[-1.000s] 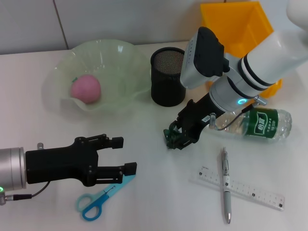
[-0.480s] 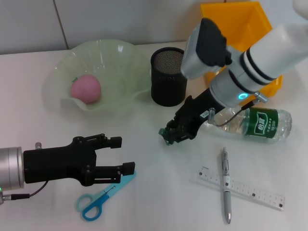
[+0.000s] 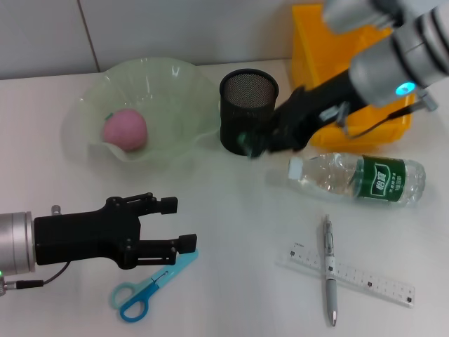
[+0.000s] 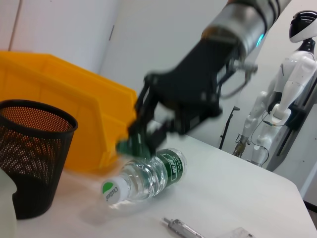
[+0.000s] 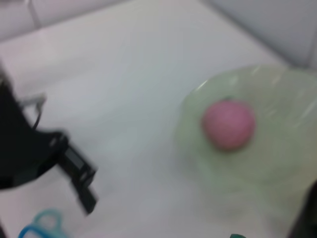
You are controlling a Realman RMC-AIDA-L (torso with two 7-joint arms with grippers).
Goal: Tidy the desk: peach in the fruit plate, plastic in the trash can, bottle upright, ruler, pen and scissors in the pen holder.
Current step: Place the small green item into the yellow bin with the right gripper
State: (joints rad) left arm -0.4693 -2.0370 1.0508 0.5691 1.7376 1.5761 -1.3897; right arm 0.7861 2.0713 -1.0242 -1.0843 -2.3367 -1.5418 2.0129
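Two grippers are over the white desk (image 3: pixel 231 239). The right gripper (image 3: pixel 256 144) is raised above the surface just beside the black mesh pen holder (image 3: pixel 247 112), its fingers pinched on a small piece of green plastic (image 3: pixel 245 145); from the left wrist view the same crumpled green scrap (image 4: pixel 130 145) hangs in the air above the cap end of the bottle (image 4: pixel 148 175). The orange trash can (image 3: pixel 351 63) stands behind that arm at the back of the desk. The left gripper (image 3: pixel 184 225) hovers above the desk at the near left, its fingers spread apart and holding nothing, with the blue scissors (image 3: pixel 149 288) lying flat just beside and under its lower finger. The peach (image 3: pixel 125 130) sits inside the pale green fruit plate (image 3: pixel 175 84) at the back left. The bottle (image 3: pixel 361 179) lies on its side with the cap pointing toward the pen holder. Near the front right, the pen (image 3: pixel 329 277) lies across the clear ruler (image 3: pixel 372 284), touching it.
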